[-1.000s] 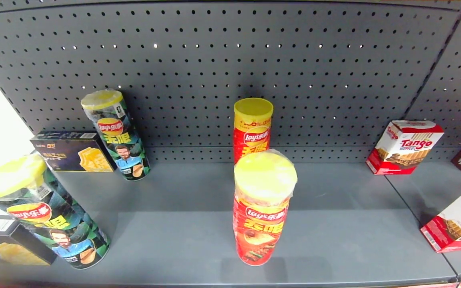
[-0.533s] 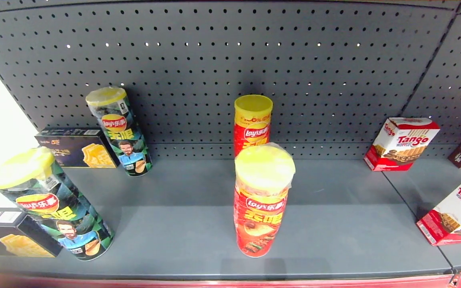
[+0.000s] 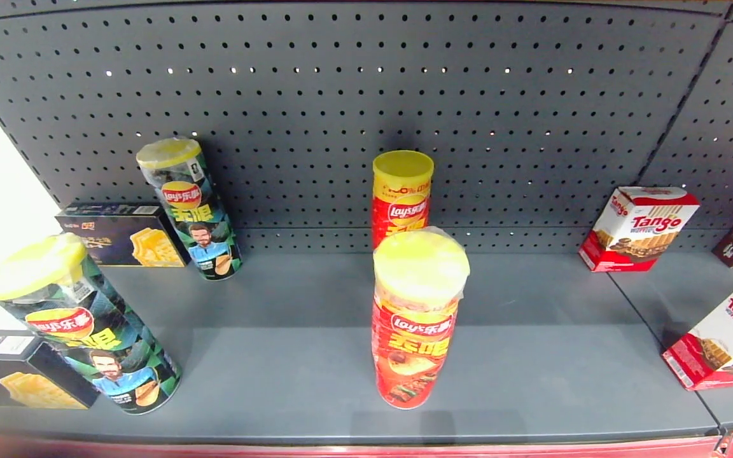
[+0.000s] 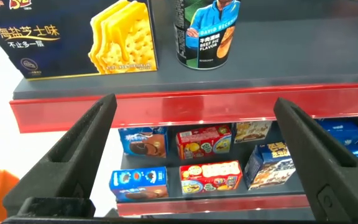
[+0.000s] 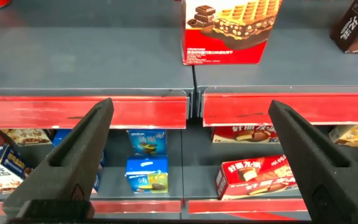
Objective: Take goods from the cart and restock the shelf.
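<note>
On the grey shelf [image 3: 551, 356], centre, the front red chip can [image 3: 418, 318] stands upright before the rear red chip can [image 3: 402, 191]; left pincer [image 4: 194, 102] and right pincer [image 5: 191, 104] both spread, empty, facing the shelf front.

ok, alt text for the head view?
Grey pegboard shelf with two upright red chip cans in the middle, one behind the other. Two green chip cans and two dark boxes stand left, red wafer boxes right.

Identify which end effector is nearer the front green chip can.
Left. Left end effector sits below the green chip can; right end effector faces a red wafer box.
</note>
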You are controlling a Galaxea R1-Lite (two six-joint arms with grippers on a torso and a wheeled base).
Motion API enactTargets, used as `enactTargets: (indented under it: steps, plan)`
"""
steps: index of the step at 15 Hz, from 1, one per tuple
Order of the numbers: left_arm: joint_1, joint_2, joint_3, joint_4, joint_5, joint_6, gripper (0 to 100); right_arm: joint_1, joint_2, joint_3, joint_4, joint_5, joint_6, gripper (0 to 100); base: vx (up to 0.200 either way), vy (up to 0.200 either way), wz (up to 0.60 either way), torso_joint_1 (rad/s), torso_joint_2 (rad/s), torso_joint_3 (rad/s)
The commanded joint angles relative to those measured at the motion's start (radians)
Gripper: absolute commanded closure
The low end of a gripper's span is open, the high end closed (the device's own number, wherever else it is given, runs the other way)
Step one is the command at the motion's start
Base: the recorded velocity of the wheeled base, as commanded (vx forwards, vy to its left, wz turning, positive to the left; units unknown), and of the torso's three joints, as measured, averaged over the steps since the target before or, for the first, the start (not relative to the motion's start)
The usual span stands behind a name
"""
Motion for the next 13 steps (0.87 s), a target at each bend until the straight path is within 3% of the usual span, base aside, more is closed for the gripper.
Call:
enactTargets:
  steps: [1, 13]
  plan:
    - [0.0, 0.001, 0.0, 0.0, 0.0, 0.0, 0, 0.0, 0.001, 0.0, 0.0, 0.0, 0.0, 0, 0.0, 0.0, 0.0, 0.0, 0.0, 0.0]
    - [0.0, 0.001, 0.0, 0.0, 0.0, 0.0, 0, 0.0, 0.001, 0.0, 0.0, -0.001, 0.001, 0, 0.0, 0.0, 0.0, 0.0, 0.0, 0.0]
